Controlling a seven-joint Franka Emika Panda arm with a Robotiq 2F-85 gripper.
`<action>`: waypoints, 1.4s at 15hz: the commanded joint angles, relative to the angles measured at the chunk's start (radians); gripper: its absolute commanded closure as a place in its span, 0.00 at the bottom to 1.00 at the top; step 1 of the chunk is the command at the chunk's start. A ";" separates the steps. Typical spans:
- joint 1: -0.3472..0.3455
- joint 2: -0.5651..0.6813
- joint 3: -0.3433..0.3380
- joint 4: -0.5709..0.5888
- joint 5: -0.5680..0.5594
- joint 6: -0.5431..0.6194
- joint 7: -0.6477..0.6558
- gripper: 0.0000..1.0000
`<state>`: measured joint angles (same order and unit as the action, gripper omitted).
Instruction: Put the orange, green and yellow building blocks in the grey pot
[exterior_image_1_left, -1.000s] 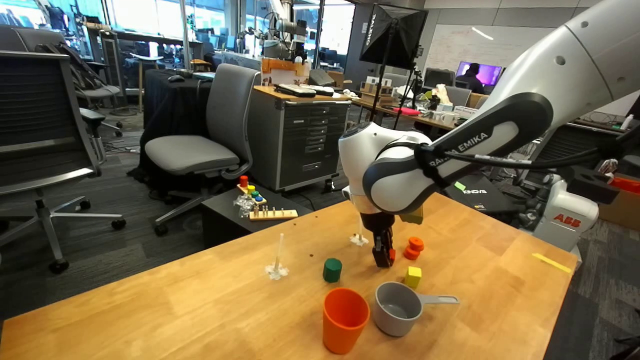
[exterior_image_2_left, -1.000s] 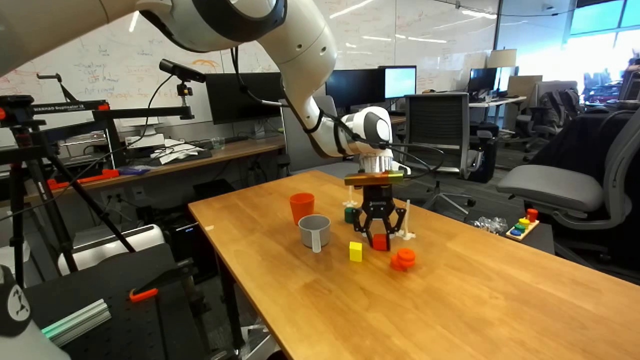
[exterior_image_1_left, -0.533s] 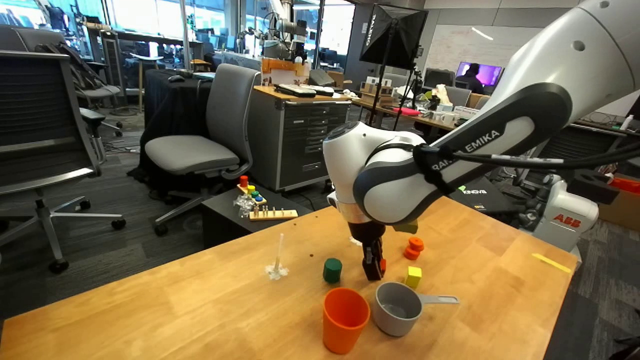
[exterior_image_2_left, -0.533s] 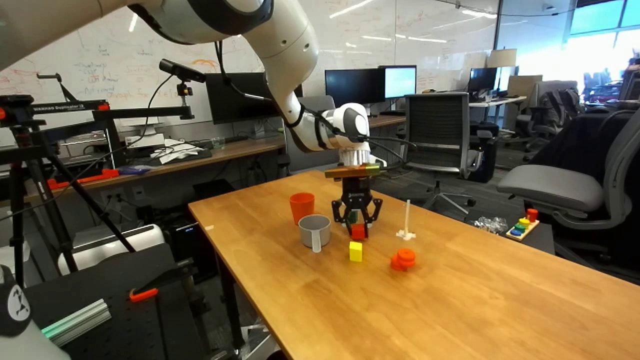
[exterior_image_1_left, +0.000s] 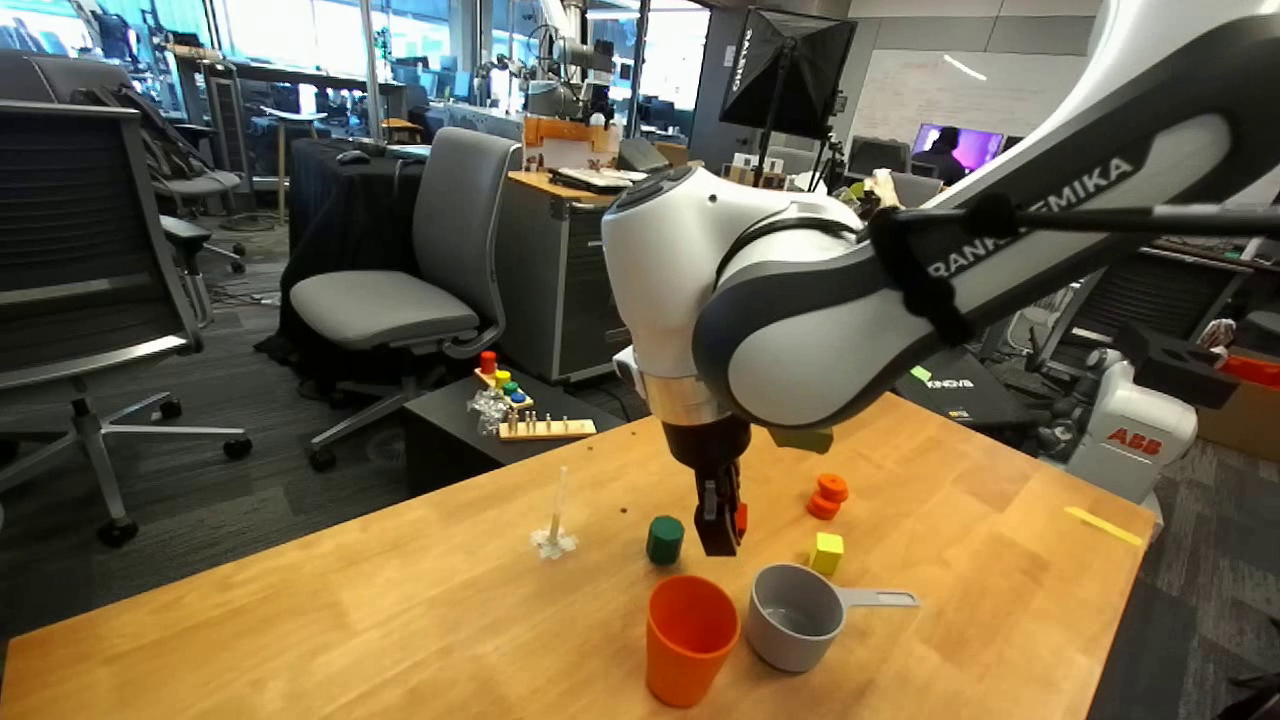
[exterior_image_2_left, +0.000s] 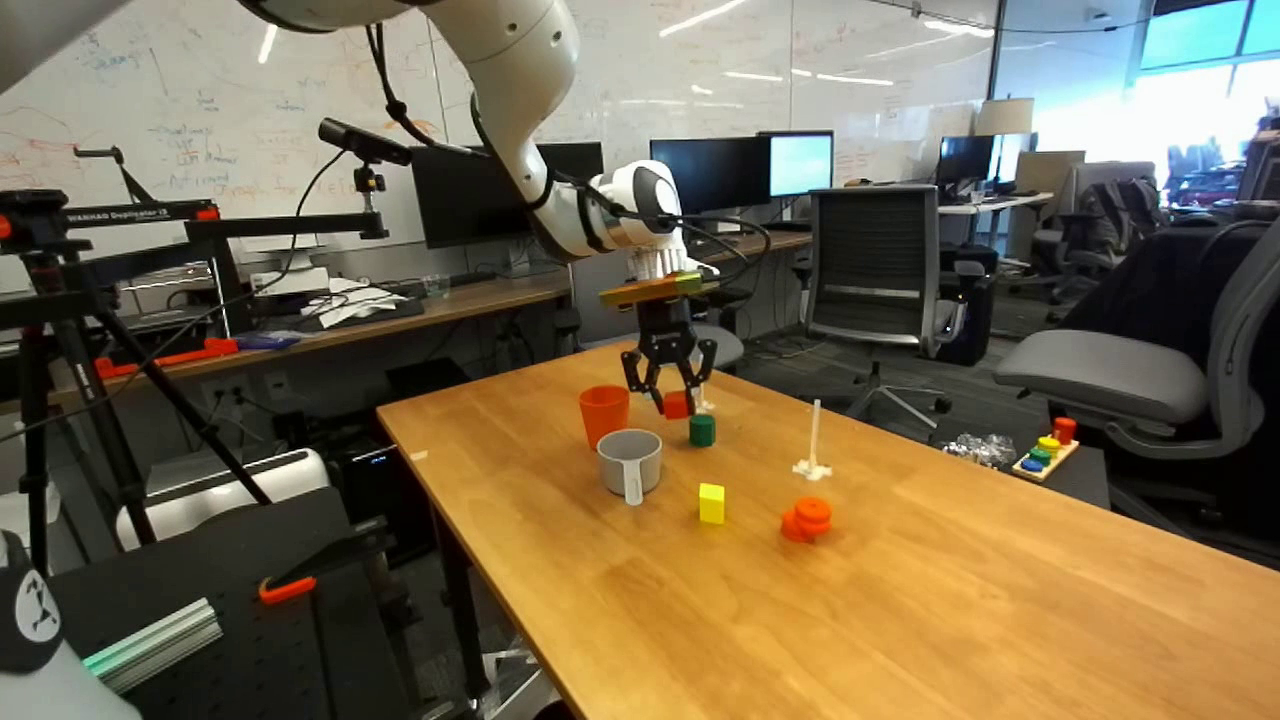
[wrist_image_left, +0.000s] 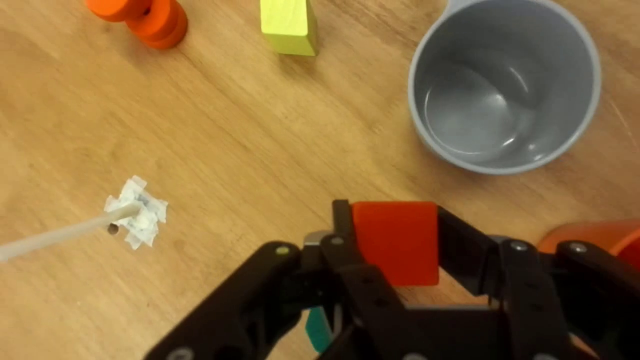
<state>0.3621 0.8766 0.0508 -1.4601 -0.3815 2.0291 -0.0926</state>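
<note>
My gripper (wrist_image_left: 392, 230) is shut on a red-orange block (wrist_image_left: 400, 245) and holds it above the table. In an exterior view the block (exterior_image_2_left: 677, 405) hangs above and to the left of the green block. The dark green block (exterior_image_1_left: 665, 540) stands on the table; only a sliver of it (wrist_image_left: 318, 330) shows between the gripper links in the wrist view. The yellow block (exterior_image_1_left: 826, 553) stands beside the grey pot (exterior_image_1_left: 788, 655). In the wrist view the pot (wrist_image_left: 472, 120) is empty, ahead and right of the held block. The yellow block (wrist_image_left: 287, 25) is at the top.
An orange cup (exterior_image_1_left: 685, 665) stands beside the pot. Round orange pieces (exterior_image_2_left: 806, 519) lie on the table past the yellow block. Thin upright sticks are taped to the table; one stick (exterior_image_2_left: 813, 440) is near the far edge. The pot's handle (exterior_image_1_left: 880, 598) points away from the cup.
My gripper has carried the red-orange block towards the cup and pot side, past the yellow block, and has lifted it higher. The pot, cup and other blocks have not moved.
</note>
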 joint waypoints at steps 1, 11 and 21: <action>0.012 -0.109 0.014 -0.121 -0.011 0.008 0.050 0.84; -0.008 -0.196 0.053 -0.346 0.025 0.057 0.144 0.84; -0.068 -0.231 0.020 -0.398 -0.004 0.052 0.138 0.00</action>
<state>0.3107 0.6783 0.0837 -1.8297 -0.3706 2.0724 0.0501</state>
